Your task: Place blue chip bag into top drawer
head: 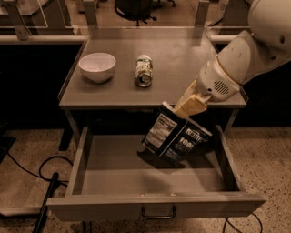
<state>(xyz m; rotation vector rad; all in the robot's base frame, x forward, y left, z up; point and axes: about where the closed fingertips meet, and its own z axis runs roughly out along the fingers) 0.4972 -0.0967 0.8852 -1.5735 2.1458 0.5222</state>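
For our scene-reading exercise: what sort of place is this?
Probably an office or lab: grey metal table, chair base behind it, cables on the floor. The gripper holds the blue chip bag over the open top drawer.

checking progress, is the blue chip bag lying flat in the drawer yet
No, the blue chip bag hangs tilted from the gripper above the open top drawer.

The tool [181, 110] grips the blue chip bag [175, 139] by its top; the bag hangs below it, over the open top drawer [127, 175].
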